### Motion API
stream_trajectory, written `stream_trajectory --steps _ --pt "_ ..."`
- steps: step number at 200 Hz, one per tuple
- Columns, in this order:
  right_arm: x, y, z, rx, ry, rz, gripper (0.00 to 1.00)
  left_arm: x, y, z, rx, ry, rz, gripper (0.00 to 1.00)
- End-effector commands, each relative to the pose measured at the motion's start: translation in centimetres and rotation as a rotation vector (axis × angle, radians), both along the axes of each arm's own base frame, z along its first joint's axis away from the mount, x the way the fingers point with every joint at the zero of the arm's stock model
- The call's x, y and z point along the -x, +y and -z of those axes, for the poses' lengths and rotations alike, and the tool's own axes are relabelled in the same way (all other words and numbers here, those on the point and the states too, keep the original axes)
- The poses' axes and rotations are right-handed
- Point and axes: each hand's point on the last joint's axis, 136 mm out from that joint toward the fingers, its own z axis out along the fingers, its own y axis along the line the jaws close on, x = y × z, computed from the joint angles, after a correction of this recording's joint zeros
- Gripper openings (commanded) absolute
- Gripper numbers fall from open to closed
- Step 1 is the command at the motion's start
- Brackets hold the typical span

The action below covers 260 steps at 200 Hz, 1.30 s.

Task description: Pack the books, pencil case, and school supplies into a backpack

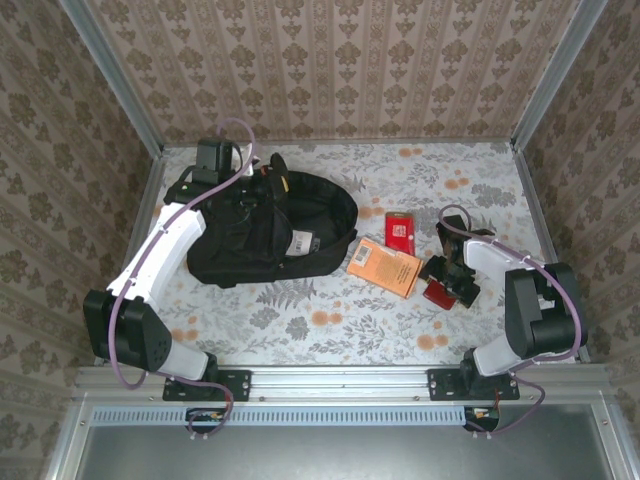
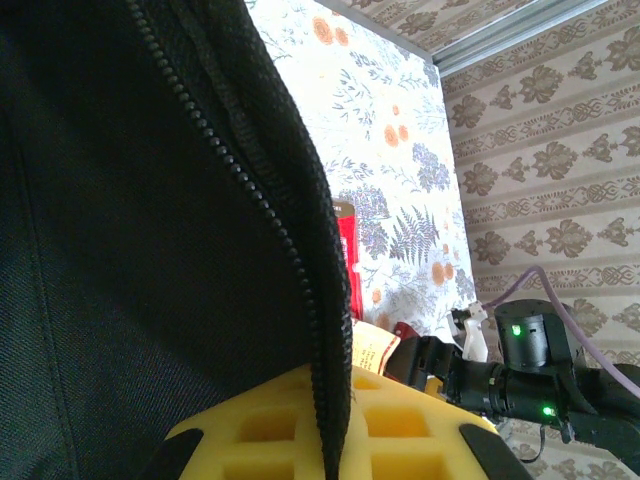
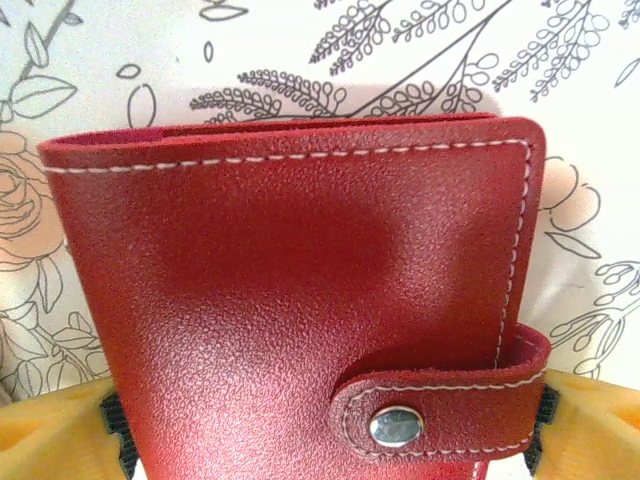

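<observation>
Item: pencil case [image 3: 300, 290], red stitched leather with a snap strap, lying flat on the surface [image 1: 400, 340] at the right, well apart from the backpack [image 1: 270, 225]. Hazards: the grained cover and wide span may let it slip or pivot if the right gripper [image 3: 325, 435] closes only on its lower corners. The snap strap could catch a finger. A low carry to the bag might nudge the orange book [image 1: 385, 267] and red book [image 1: 400, 232] lying between. The bag's mouth may sag shut if the left gripper [image 2: 330, 430] loses the zip edge. Pose: right arm folded low, gripper pointing down, jaws apart on either side of the case, no firm clamp evident. Left arm stretched forward to the bag's far side, gripper closed tight on the zip edge.
</observation>
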Motion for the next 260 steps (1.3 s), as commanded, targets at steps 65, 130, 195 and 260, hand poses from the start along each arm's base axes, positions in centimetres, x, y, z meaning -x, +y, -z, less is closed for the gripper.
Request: stream_trajectory --steps 65,130,195,260 --pt "-1.0 0.4 -0.3 -0.032 -0.06 0.019 0.73 0.3 0.1 -1.8 0.011 -0.052 0.019 0.06" --pt "-2.5 1.0 -8.7 -0.04 -0.325 -0.084 0.69 1.0 -1.0 -3.0 0.017 -0.053 0.047 0.06" --pt "-5.9 8.9 -19.0 -0.218 -0.667 -0.321 0.64 2.5 -3.6 -3.8 0.033 -0.023 0.127 0.06" --pt "-10.8 23.5 -23.1 -0.429 -0.738 -0.596 0.64 4.1 -5.1 -5.0 0.049 -0.01 0.204 0.07"
